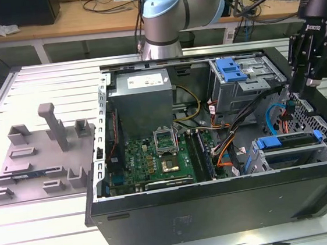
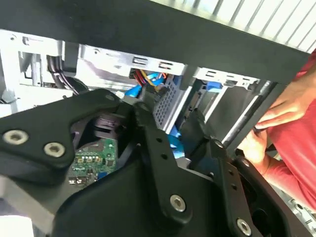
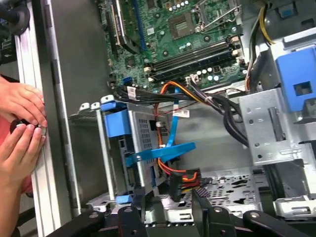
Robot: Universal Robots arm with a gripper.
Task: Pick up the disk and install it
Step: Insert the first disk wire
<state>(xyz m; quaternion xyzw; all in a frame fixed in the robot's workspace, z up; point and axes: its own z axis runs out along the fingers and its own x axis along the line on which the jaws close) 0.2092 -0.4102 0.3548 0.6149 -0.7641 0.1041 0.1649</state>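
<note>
Exterior view: the gripper (image 1: pixel 303 84) hangs at the exterior view's right above the computer case (image 1: pixel 219 210), fingers spread, empty — the disk (image 1: pixel 288 142) sits below it in the drive cage (image 1: pixel 299 156), apart.

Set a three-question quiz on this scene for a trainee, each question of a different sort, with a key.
1. True or false: the gripper is clamped on a disk.
2. In the first wrist view, what is at the outer edge of the computer case? A) a person's hands B) a screwdriver C) a roll of tape
3. Fill in: the grey fixture lies beside the case on the exterior view's ____.
Key: 1 false, its fingers stand apart with nothing between them; 2 A; 3 left.
</note>
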